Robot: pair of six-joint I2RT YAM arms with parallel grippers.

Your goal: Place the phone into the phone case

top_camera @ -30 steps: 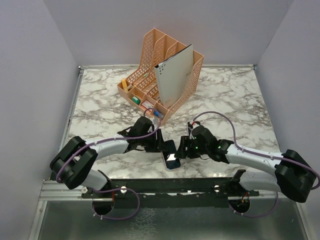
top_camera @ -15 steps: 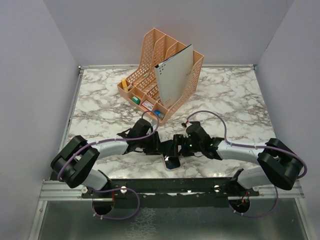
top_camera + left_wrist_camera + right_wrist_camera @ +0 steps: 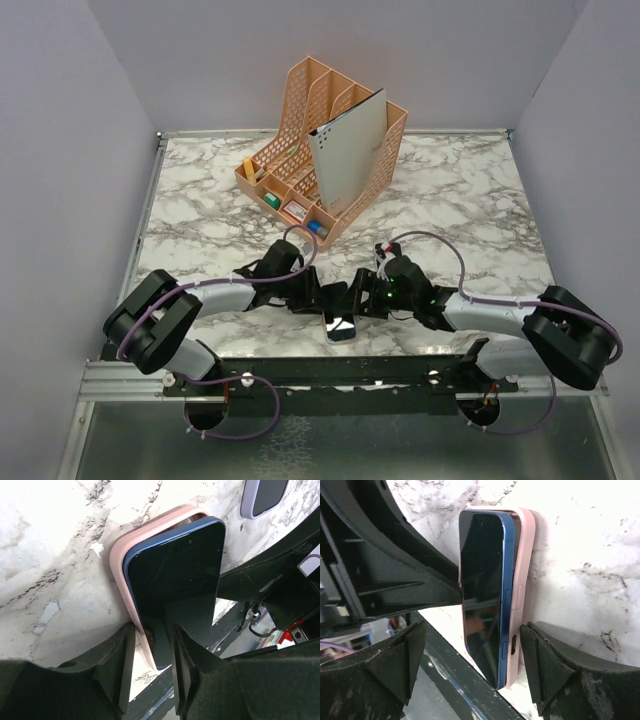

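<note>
Two changes: left fingers point(image 3: 116, 667) tighter on phone point(image 3: 175, 575) and phone case point(image 3: 119, 562), right fingers point(image 3: 547, 672) wider, released.

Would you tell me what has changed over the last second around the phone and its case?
The right gripper moved left, in toward the phone and pink case, and now straddles them with open jaws. The left gripper, hardly shifted, pinches phone and case together. The peach desk organizer and the second phone stayed put.
</note>
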